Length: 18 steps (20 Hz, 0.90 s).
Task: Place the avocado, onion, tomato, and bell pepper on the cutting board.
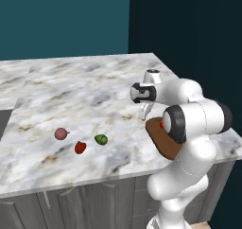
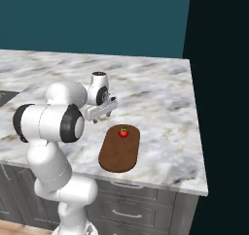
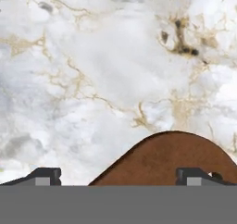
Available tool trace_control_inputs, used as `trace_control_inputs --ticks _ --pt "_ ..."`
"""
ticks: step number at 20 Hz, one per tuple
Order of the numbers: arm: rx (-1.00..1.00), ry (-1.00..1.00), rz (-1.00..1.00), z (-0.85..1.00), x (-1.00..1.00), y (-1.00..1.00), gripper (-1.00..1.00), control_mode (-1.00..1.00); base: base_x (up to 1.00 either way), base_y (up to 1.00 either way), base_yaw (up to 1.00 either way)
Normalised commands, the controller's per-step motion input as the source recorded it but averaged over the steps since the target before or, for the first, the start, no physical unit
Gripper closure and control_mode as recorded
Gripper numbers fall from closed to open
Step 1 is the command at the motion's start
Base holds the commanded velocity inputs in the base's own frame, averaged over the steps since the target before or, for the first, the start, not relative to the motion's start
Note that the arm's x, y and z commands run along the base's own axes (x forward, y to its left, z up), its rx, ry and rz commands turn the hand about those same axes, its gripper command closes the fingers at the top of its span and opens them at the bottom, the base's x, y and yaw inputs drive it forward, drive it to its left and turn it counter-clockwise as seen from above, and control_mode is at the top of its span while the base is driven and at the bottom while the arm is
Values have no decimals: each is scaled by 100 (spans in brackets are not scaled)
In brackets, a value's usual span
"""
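The end effector [image 2: 103, 113] hangs over the marble table [image 1: 85, 91], just past the far rounded end of the cutting board [image 2: 119, 149]. Its fingers stand wide apart with nothing between them; in the hand view the two dark fingertips [image 3: 45, 176] sit far from each other, with bare marble and the curved end of the board ahead of them.

The tomato [image 2: 123, 131] rests on the board's far end, just below and beside the end effector and clear of its fingers. That piece looks delivered, so one of the four foods is in place and the step in hand seems to be the turn from letting go toward the next pickup.

The other three lie together on the table, well apart from the end effector, off to its left and nearer the front edge as the left base view shows it. Of the three, the avocado [image 1: 100, 139] is closest to the end effector, the bell pepper [image 1: 80, 147] is just beyond it, and the onion [image 1: 61, 133] is farthest out.

The next move probably calls for lifting clear of the tomato so it is not knocked, swinging left across the table, and coming down over one of the small rounded pieces with the fingers kept wide. The avocado is the shortest reach. Each piece is round and may roll if a finger nudges it off-centre.
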Motion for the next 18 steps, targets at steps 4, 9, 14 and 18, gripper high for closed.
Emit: trace_control_inputs --ticks 4,9,14,18 --pt "0 7 0 0 -1 100 -100 -100 0 0 0" --pt "1 5 -12 7 -4 81 -100 -100 0 0 0" --pt "-2 4 -21 -8 -24 57 -100 -100 0 0 0" --pt "0 3 -24 -21 -19 57 -100 -100 0 0 0"
